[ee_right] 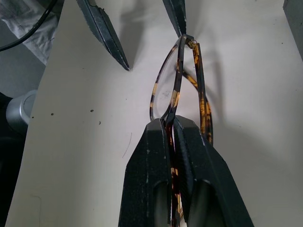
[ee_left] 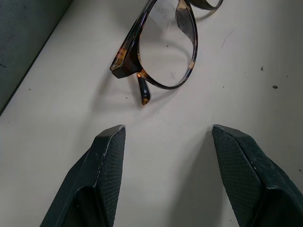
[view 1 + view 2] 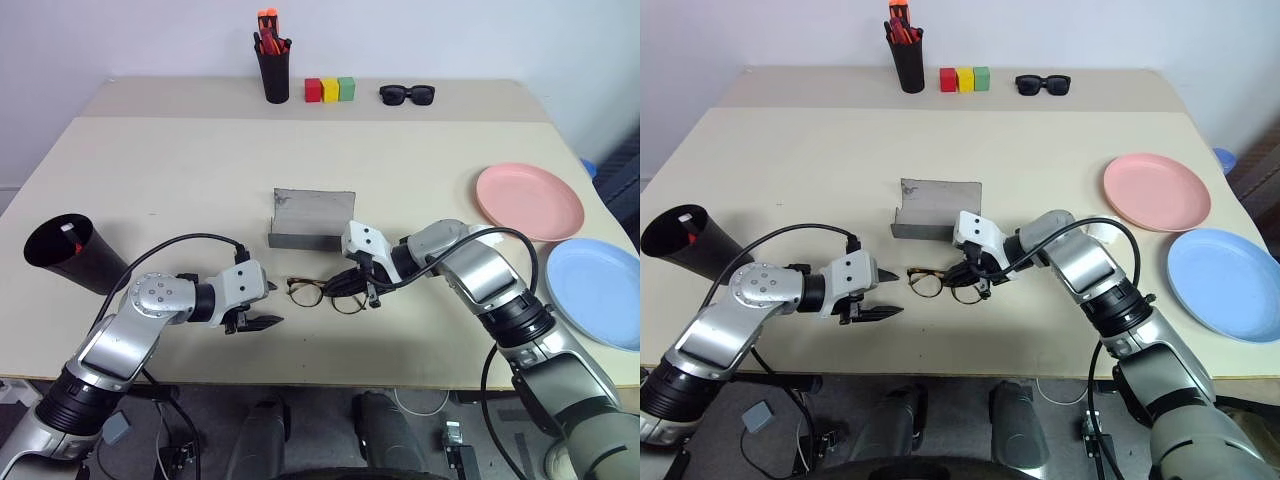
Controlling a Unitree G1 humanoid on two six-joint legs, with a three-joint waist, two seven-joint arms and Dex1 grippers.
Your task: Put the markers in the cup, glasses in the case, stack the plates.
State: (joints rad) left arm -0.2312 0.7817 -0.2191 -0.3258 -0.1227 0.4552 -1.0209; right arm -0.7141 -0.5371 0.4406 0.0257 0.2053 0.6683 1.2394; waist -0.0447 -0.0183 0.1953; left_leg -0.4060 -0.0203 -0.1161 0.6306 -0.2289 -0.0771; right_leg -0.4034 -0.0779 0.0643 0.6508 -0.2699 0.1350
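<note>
The right gripper (image 1: pixel 171 127) has its fingers clenched on the frame of the glasses (image 3: pixel 322 292), at the lens end nearer the right arm. The glasses lie on the worktop (image 3: pixel 180 180) just in front of the open grey case (image 3: pixel 312 222), long axis running left to right. The right wrist view shows the mottled tortoiseshell rim edge-on, pinched between textured black pads. The left gripper (image 3: pixel 262 305) stands released, fingers apart, pointing at the glasses' free end without touching it; its wrist view shows a clear lens and a folded temple tip. The black cup (image 3: pixel 68 252) stands upright at the left edge; the pink plate (image 3: pixel 528 201) and blue plate (image 3: pixel 598 290) sit side by side at the right.
</note>
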